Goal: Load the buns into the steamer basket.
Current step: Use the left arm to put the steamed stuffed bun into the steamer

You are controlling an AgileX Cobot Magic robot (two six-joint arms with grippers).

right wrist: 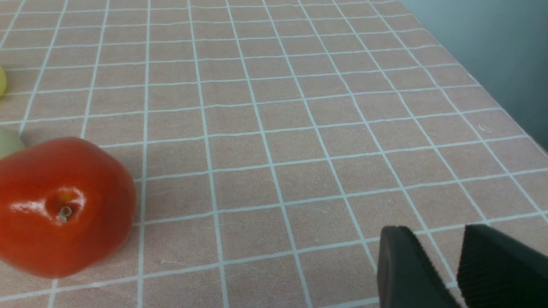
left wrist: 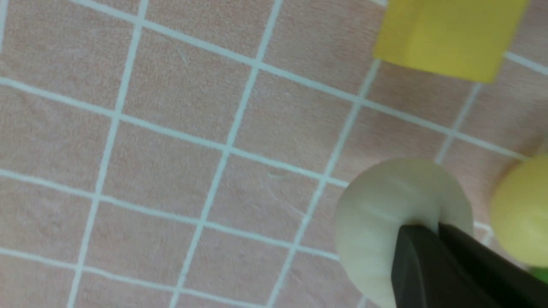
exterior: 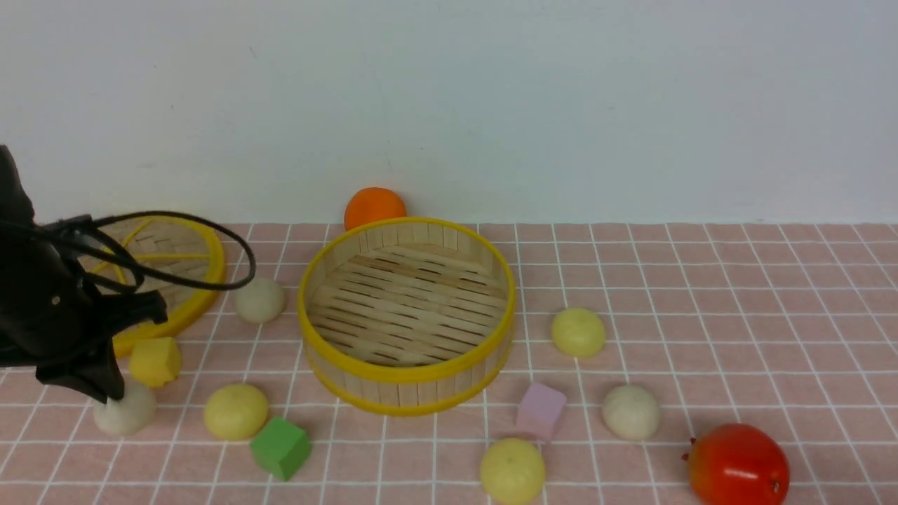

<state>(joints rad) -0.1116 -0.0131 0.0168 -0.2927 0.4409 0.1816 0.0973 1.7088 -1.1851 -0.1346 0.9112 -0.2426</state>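
The steamer basket (exterior: pixel 407 375) stands empty in the middle of the pink checked cloth. Several buns lie around it: off-white ones (exterior: pixel 259 299) (exterior: pixel 631 412) and pale yellow ones (exterior: pixel 236 412) (exterior: pixel 578 332) (exterior: pixel 512 471). At the near left my left gripper (exterior: pixel 112 396) has hold of another off-white bun (exterior: pixel 130 414). In the left wrist view the gripper (left wrist: pixel 437 226) is shut, its tips pinching into the top of that bun (left wrist: pixel 385 201), which is just off the cloth beside a yellow bun (left wrist: pixel 520 214). My right gripper (right wrist: pixel 436 229) is open over bare cloth and holds nothing.
The flat woven lid (exterior: pixel 200 294) lies at the far left behind my left arm. A yellow cube (exterior: pixel 154 361), a green cube (exterior: pixel 280 447) and a pink cube (exterior: pixel 540 410) sit among the buns. An orange fruit (exterior: pixel 374 207) is behind the basket, a red fruit (exterior: pixel 736 466) near right.
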